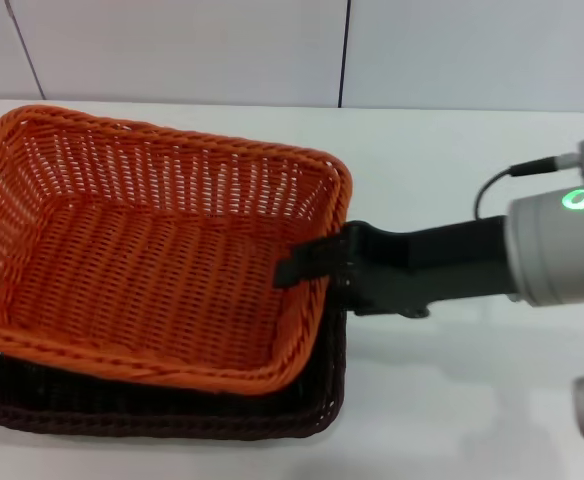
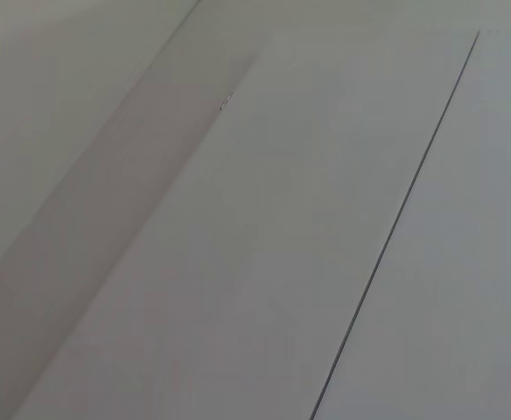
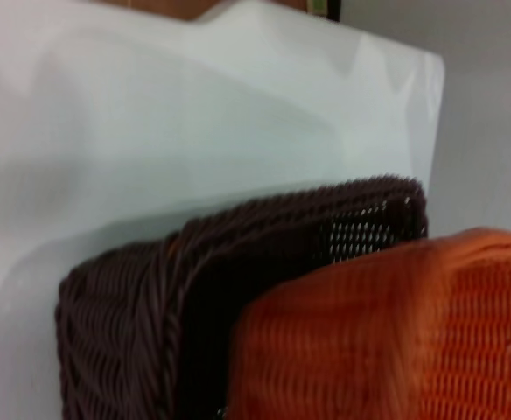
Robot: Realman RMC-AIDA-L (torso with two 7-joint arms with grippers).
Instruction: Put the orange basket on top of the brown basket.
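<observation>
White tabletop (image 1: 472, 400) fills most of my head view, with grey wall panels (image 1: 172, 45) behind it. Over its left half is the orange basket (image 1: 152, 260), a woven tray with open-weave sloped sides and a braided rim. It is held tilted above the brown basket (image 1: 172, 415), which I only see as a dark band of weave poking out along the near edge and at the right-hand corner. The orange one is skewed a little, so its corners do not line up with the brown rim below.

From the right, my right arm reaches in level over the table, a grey link with a green ring light (image 1: 575, 199) and a black cable above it. The right gripper (image 1: 317, 268) is at the orange basket's right wall, one black finger (image 1: 302, 262) lying inside against the weave; it appears to pinch that rim, though the outer finger is hidden from me.

The right wrist view shows the brown basket's braided corner (image 3: 168, 297) on the table with the orange weave (image 3: 387, 332) overlapping it.

The left wrist view gives me only pale flat panels with a thin seam (image 2: 395, 227); the left gripper is nowhere in sight.
</observation>
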